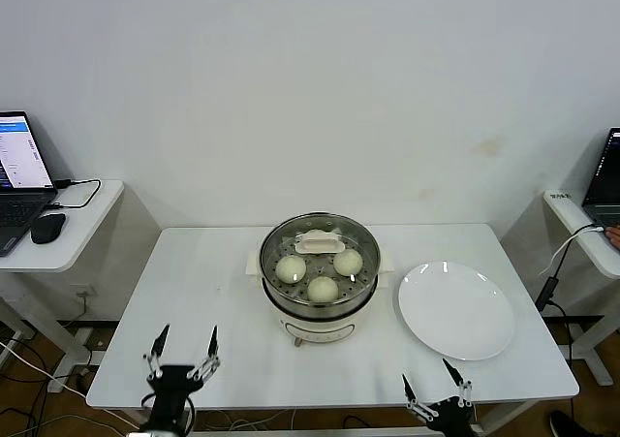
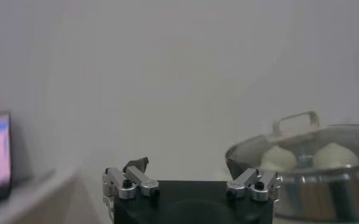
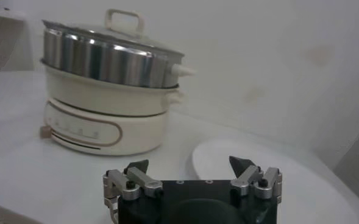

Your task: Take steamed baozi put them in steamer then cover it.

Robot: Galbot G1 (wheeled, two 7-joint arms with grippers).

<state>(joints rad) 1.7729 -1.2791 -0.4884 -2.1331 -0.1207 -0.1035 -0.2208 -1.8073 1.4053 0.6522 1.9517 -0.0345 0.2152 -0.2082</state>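
The steamer (image 1: pixel 291 311) stands at the table's middle, a steel basket on a cream pot base (image 1: pixel 325 332). A glass lid (image 1: pixel 320 242) with a cream handle sits on it. Through the lid I see three baozi (image 1: pixel 291 269), (image 1: pixel 348 261), (image 1: pixel 324 289). My left gripper (image 1: pixel 189 332) hovers open and empty at the near left edge; its wrist view shows the steamer (image 2: pixel 325 189) and two baozi (image 2: pixel 278 158) under the lid. My right gripper (image 1: pixel 433 384) is open and empty at the near right edge, facing the steamer (image 3: pixel 106 61).
A bare white plate (image 1: pixel 455 309) lies right of the steamer, and the right wrist view shows the plate (image 3: pixel 228 158) just ahead of the right gripper (image 3: pixel 189 164). Side tables flank the table: a laptop (image 1: pixel 19 166) and mouse (image 1: pixel 46 228) left, another laptop (image 1: pixel 605 190) right.
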